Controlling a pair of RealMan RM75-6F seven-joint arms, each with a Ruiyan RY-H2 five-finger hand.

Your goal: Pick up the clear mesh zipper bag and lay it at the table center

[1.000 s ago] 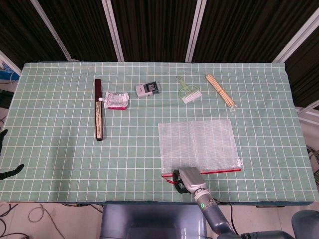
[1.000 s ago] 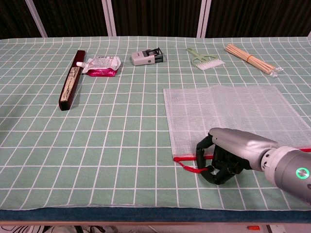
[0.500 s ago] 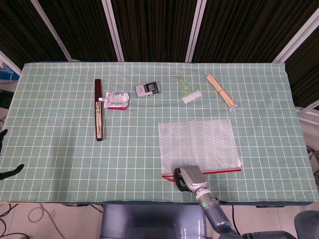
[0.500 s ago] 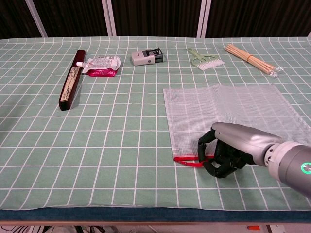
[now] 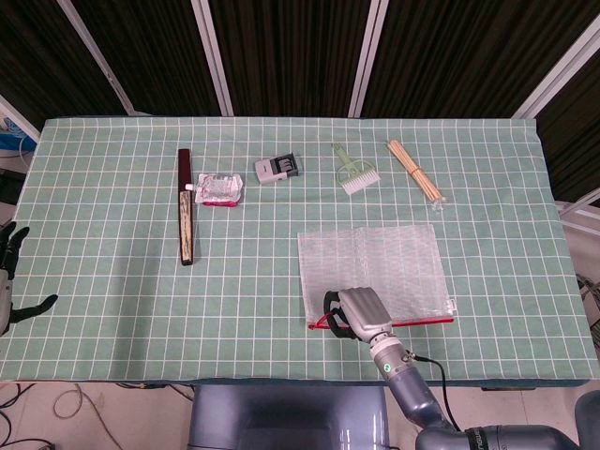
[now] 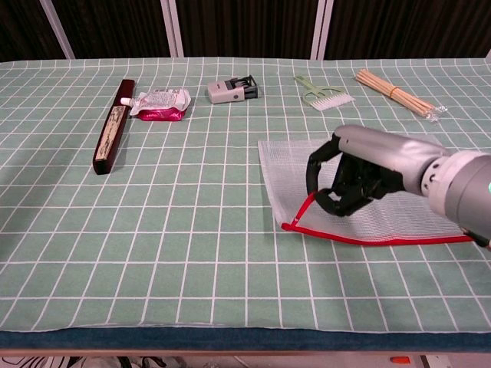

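The clear mesh zipper bag (image 5: 375,267) (image 6: 383,165) with a red zipper edge lies right of the table's middle. My right hand (image 5: 352,314) (image 6: 349,176) grips its near left corner and holds that corner lifted off the cloth, so the red edge (image 6: 360,238) slants up toward the fingers. The far part of the bag still rests on the green checked cloth. My left hand (image 5: 9,272) shows only at the far left edge of the head view, off the table, fingers apart and holding nothing.
Along the far side lie a dark long case (image 5: 187,206) (image 6: 113,126), a pink-and-white pouch (image 5: 218,190) (image 6: 159,104), a small grey device (image 5: 278,168) (image 6: 230,90), a green brush (image 5: 353,171) (image 6: 324,93) and a bundle of wooden sticks (image 5: 415,171) (image 6: 395,93).
My right hand has risen from the table with the bag's near left corner in its grip, lifting the red edge. My left hand has moved slightly up at the frame edge.
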